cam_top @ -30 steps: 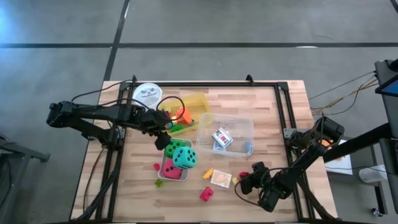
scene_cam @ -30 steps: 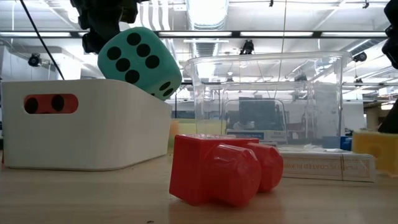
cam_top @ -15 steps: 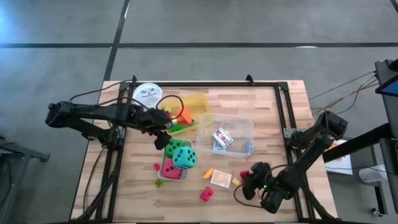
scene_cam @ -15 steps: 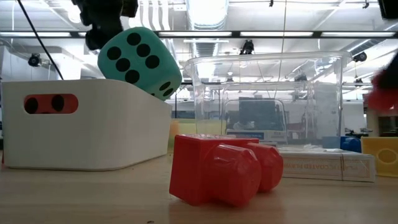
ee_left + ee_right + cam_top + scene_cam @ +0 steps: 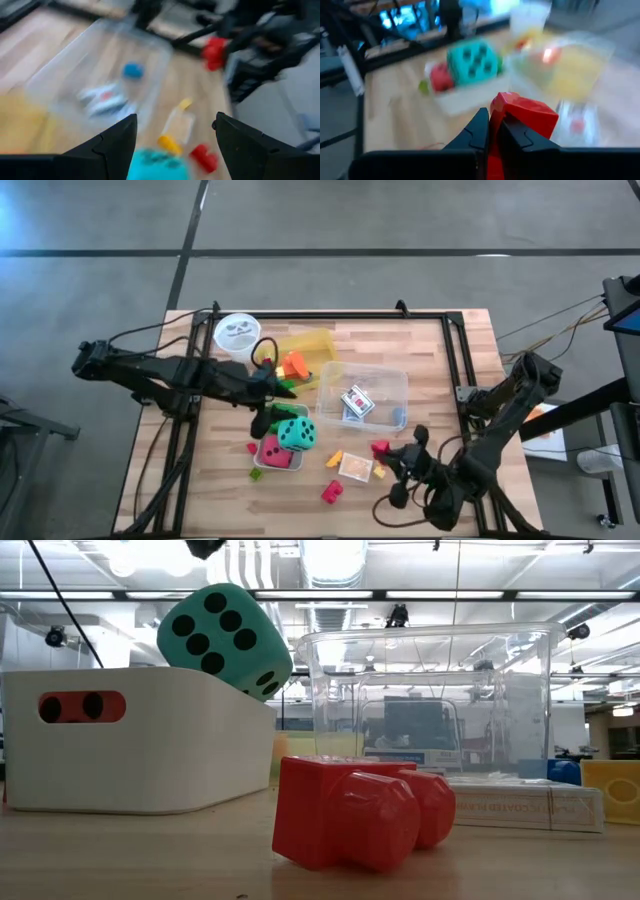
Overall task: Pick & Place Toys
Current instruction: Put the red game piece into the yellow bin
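Wooden boards form the counter [image 5: 430, 370], which is bordered by a black frame along its far edge and both sides. Bare wood is seen along the far right part and beside the clear plastic box [image 5: 362, 395] toward the right edge; the near strip is mostly bare, with a few loose toys behind it.

A red block [image 5: 380, 447] is clamped between the closed jaws of the right gripper [image 5: 386, 451], raised near the front right of the counter, just in front of the clear box's near wall. In the right wrist view the red block [image 5: 522, 116] is seen pinched at its lower edge between the two dark fingers [image 5: 475, 131].

The left gripper [image 5: 262, 420] is held over the middle left of the counter, beside the green die [image 5: 281, 414], with its jaws apart and nothing seen between them. The teal die [image 5: 296, 433] and the red die [image 5: 274, 452] lie in a small white bin [image 5: 140, 740] just past it.

A card pack [image 5: 356, 401] and a blue block [image 5: 399, 418] lie inside the clear box. An orange block [image 5: 294, 365] is in the yellow tray [image 5: 318, 342], next to the white cup [image 5: 237, 333]. Another red block [image 5: 331, 492] lies near the front edge.
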Controlling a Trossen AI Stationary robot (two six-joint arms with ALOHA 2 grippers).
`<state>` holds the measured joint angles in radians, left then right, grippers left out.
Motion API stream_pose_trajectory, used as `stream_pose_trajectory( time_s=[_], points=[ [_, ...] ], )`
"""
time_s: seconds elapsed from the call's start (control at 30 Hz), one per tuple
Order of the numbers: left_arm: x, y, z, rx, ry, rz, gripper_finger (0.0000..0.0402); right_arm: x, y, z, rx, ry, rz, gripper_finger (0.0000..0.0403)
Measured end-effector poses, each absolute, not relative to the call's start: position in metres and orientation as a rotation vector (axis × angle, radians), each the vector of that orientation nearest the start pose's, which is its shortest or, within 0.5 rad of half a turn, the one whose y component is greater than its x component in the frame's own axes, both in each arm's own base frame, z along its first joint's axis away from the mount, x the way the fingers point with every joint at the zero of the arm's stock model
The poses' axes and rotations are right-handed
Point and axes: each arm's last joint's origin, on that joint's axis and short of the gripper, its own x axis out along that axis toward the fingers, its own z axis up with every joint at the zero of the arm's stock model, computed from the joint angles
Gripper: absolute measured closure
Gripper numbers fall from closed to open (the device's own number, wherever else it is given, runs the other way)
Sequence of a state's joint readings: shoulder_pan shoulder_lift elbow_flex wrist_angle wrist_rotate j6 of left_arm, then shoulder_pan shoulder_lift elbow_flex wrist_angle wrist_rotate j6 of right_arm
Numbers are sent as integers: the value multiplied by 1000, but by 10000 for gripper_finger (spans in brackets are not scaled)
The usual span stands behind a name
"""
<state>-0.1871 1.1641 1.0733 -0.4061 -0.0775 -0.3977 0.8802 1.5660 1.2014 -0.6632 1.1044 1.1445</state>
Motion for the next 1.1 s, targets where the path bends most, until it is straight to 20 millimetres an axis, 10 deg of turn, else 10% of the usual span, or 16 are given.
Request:
stream_pose_trajectory(
  time_s=[0.3, 0.77, 1.1],
  points=[
    [252, -65, 360, -180, 256, -178, 144, 257, 197, 326, 43, 301, -532, 388],
    [276, -110, 338, 741, 190, -85, 144, 302, 163, 378, 336, 262, -314, 388],
    [283, -106, 347, 307, 98, 38, 144, 316, 157, 387, 239, 190, -224, 388]
  ],
)
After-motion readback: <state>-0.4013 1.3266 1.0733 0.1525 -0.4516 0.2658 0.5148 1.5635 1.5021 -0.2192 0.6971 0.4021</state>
